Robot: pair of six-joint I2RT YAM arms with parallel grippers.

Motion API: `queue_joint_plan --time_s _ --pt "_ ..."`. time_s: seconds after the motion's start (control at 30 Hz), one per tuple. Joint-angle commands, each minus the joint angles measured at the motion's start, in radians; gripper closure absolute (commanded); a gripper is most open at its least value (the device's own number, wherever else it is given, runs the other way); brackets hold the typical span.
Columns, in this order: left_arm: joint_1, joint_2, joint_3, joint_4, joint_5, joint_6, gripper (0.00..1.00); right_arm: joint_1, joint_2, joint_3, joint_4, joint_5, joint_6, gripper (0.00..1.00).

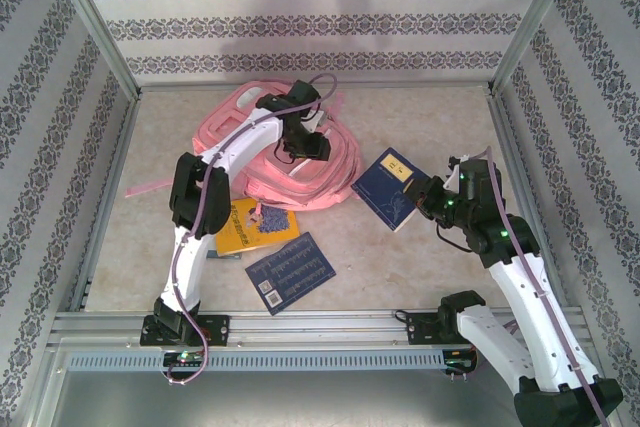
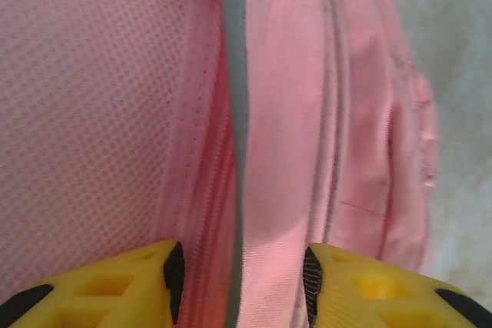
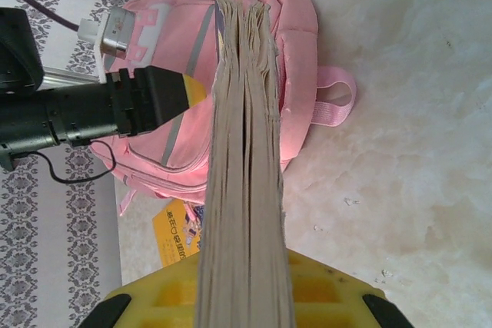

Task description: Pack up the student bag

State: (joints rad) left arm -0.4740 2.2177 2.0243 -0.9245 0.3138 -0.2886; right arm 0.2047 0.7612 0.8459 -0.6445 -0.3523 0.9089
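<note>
student bag (image 1: 222, 132) lies flat at the far middle of the worktop (image 1: 430, 127), left of and beyond the right gripper (image 1: 425, 197). that gripper is clamped on a blue book (image 1: 385, 182), whose long axis points toward the bag. the left gripper (image 2: 242, 274), the farther one, sits on the bag, part open astride a grey-piped seam; a pinch cannot be confirmed. the left arm hides the bag's mouth, so whether a pocket gapes is unclear.
</note>
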Motion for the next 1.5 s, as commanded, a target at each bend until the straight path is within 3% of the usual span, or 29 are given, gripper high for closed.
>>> queue_joint_plan --time_s 0.0,0.23,0.43,0.6,0.9,1.13,1.17,1.27,1.37,1.47 --pt "-0.006 0.016 0.043 -0.025 -0.134 0.014 0.61 0.001 -0.022 -0.005 0.040 -0.028 0.013 1.00" --pt "-0.025 0.052 0.125 -0.056 -0.054 0.009 1.00 0.013 -0.046 -0.008 0.001 0.033 -0.033 1.00" --pt "-0.002 -0.083 0.129 -0.068 -0.088 -0.015 1.00 0.012 -0.039 0.021 -0.075 0.160 -0.067 1.00" --pt "0.035 -0.201 0.157 -0.064 -0.086 -0.045 1.00 0.010 -0.004 0.002 -0.004 0.165 -0.047 1.00" --pt "0.098 -0.319 0.131 -0.064 -0.007 -0.058 1.00 0.033 0.263 0.000 0.449 -0.042 0.065 1.00" --pt "0.128 -0.371 0.034 -0.031 0.095 -0.082 1.00 0.116 0.611 0.141 0.881 -0.267 0.371 1.00" --pt "0.127 -0.375 0.029 -0.032 0.100 -0.097 0.97 0.131 0.627 0.166 0.905 -0.269 0.402 1.00" --pt "0.113 -0.379 0.065 -0.104 0.074 -0.126 0.57 0.172 0.641 0.238 0.888 -0.247 0.427 1.00" --pt "0.077 -0.398 0.082 -0.140 0.051 -0.118 0.42 0.193 0.640 0.263 0.896 -0.240 0.454 1.00" --pt "0.034 -0.402 0.099 -0.170 0.056 -0.101 0.34 0.216 0.646 0.285 0.895 -0.235 0.458 1.00"
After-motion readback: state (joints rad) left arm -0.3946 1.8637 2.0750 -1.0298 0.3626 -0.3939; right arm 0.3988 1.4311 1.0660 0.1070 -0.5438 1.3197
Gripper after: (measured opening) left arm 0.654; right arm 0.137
